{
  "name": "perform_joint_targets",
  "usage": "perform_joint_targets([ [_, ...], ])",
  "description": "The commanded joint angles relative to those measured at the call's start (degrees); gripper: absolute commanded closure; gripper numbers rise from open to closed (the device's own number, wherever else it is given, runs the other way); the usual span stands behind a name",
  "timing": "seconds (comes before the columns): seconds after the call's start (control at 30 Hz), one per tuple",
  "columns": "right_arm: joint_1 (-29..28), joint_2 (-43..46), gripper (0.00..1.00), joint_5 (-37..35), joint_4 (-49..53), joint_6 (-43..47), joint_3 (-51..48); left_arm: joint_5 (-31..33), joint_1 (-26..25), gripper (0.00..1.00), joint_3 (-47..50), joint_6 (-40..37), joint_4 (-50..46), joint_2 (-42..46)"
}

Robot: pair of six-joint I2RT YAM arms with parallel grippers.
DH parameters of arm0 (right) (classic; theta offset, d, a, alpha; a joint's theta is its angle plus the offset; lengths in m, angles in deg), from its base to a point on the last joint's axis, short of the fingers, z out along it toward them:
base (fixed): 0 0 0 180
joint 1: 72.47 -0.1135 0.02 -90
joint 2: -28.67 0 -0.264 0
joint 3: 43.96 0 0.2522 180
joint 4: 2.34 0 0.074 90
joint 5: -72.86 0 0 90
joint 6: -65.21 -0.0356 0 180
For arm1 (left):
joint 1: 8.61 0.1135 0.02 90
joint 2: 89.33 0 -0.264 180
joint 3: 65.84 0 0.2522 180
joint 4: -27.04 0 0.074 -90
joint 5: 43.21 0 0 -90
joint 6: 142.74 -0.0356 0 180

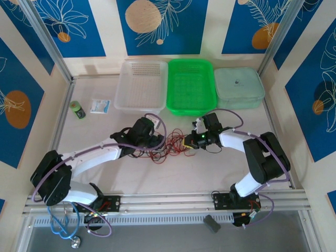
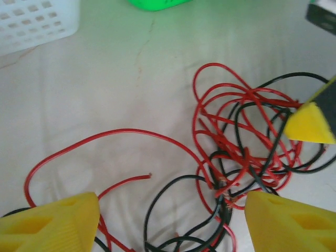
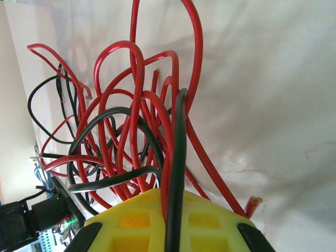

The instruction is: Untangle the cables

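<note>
The cables (image 1: 169, 145) are a loose tangle of thin red and black wires on the white table between the two arms. My left gripper (image 1: 159, 140) is at the tangle's left edge. In the left wrist view it (image 2: 170, 223) is open, its yellow fingers (image 2: 55, 223) wide apart above slack wire loops (image 2: 241, 136) lying on the table, gripping none of them. One red wire end (image 2: 148, 176) lies free. My right gripper (image 1: 189, 140) is at the tangle's right edge. Its yellow fingers (image 3: 136, 220) are shut on one black and one red wire (image 3: 176, 173), and the bundle (image 3: 115, 136) fans out from them.
Along the back stand a white mesh basket (image 1: 142, 86), a green basket (image 1: 191, 86) and a pale green lidded box (image 1: 239, 88). A small green bottle (image 1: 77, 109) and a packet (image 1: 100, 106) lie at the back left. A blue cable (image 1: 60, 223) hangs off the near edge.
</note>
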Motion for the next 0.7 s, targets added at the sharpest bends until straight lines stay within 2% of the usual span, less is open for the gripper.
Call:
perform_joint_targets([
  [0.0,-0.21,-1.14,1.0,3.37,-1.65,1.23,1.32,-3.16,-0.42,0.25,-0.52,-3.38,0.53,-1.01],
  [0.27,-0.3,-1.78,1.0,4.69,-2.36,1.27,1.59,-7.77,-1.19,0.3,-2.37,-2.62,7.21,-8.18],
  [0.37,-0.3,-1.76,1.0,4.73,-2.37,1.09,1.52,-7.01,-1.49,0.36,-3.49,-2.48,7.98,-11.38],
  [0.4,-0.3,-1.78,1.0,4.72,-2.39,1.01,1.51,-6.37,-1.43,0.41,-3.73,-2.27,8.1,-12.25],
  [0.47,-0.3,-1.59,1.0,4.8,-2.42,0.92,1.49,-3.9,-1.46,0.57,-3.87,-1.51,8.32,-13.61],
  [0.57,-0.3,-0.97,1.0,4.42,-1.88,0.7,1.32,-0.33,-1.42,0.93,-3.07,-0.18,8.98,-13.94],
  [0.6,-0.3,-0.7,1.0,4.13,-1.59,0.59,1.15,0.83,-1.44,1.0,-2.7,0.24,9.08,-13.66],
  [0.67,-0.23,0.27,1.0,3.16,-0.78,0.31,0.83,3.73,-1.35,1.0,-1.52,1.11,8.76,-12.75],
])
